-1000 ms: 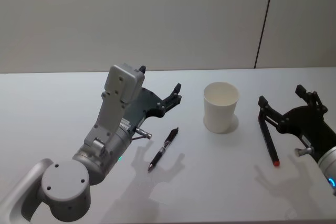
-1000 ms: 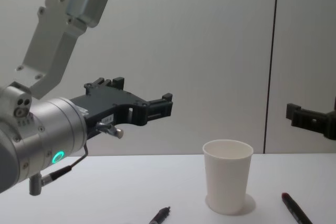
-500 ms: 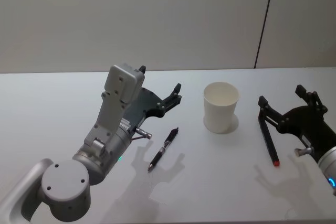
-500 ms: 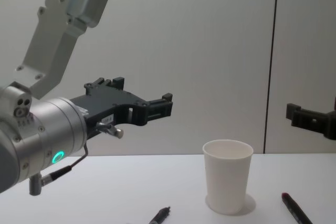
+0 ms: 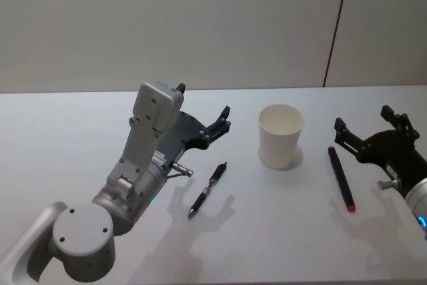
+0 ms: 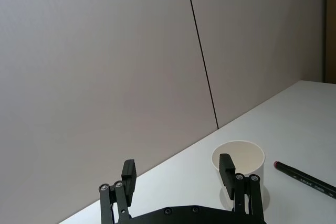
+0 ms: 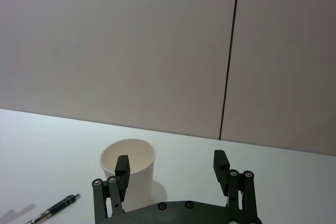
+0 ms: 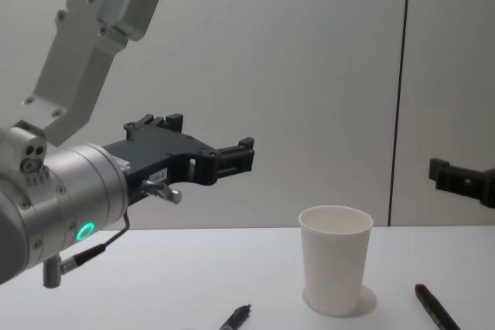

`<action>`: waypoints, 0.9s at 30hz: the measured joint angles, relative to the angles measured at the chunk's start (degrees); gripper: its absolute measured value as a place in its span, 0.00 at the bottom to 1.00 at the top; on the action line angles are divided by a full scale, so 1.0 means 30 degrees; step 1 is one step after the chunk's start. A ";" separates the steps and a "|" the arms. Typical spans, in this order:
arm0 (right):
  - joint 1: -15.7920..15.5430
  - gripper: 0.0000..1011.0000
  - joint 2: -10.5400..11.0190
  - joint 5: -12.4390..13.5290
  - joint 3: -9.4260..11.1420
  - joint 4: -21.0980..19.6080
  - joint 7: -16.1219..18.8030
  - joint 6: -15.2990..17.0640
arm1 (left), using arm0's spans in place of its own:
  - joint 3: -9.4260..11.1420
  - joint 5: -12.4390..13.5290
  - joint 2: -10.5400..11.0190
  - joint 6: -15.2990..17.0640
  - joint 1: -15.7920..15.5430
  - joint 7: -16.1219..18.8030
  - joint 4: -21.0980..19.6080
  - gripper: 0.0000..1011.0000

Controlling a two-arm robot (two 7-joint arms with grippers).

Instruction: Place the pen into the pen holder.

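**Both Grippers Open Above the Table, Pens Lying Outside the Cup**

The white table (image 5: 80,138) carried everything, running back to a pale wall. The left arm took up the table's left half, and the left gripper (image 5: 203,100) hung in the air to the left of the cup, fingers (image 6: 128,170) spread wide with nothing between them. The right gripper (image 5: 362,117) hovered by the table's right edge, higher than the cup's rim in the chest view, its fingers (image 7: 122,163) likewise apart and empty.

The pen holder (image 5: 280,137), a plain white paper cup, stood upright toward the table's far edge, a little right of the middle, and showed no pen rising above its rim. The red-tipped pen (image 5: 340,178) lay flat near the cup on its right side, apart from it, its red end pointing toward the near edge. The black pen (image 5: 207,190) lay flat near the table's middle, left of the cup and nearer the front edge, slanted, and clear of both grippers.
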 joint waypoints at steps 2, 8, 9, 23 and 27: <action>0.0176 0.99 -0.0088 -0.0022 0.0014 0.0263 -0.0088 0.0104 | 0.0000 0.0000 -0.0001 0.0001 0.0000 -0.0001 0.0000 1.00; 0.1062 0.99 -0.0575 -0.0149 0.0015 0.1565 -0.0494 0.0681 | 0.0000 0.0000 0.0000 0.0001 0.0000 0.0000 0.0000 1.00; 0.1260 0.99 -0.0695 -0.0167 -0.0003 0.1848 -0.0573 0.0814 | 0.0000 0.0000 0.0000 0.0001 0.0000 0.0000 0.0000 1.00; 0.3144 0.99 -0.1957 -0.0340 -0.0311 0.4669 -0.1533 0.2792 | 0.0000 0.0000 0.0000 0.0000 0.0000 0.0000 0.0000 1.00; 0.3580 0.99 -0.2264 -0.0354 -0.0379 0.5330 -0.1831 0.3291 | 0.0000 0.0000 0.0001 0.0001 0.0000 0.0000 0.0000 1.00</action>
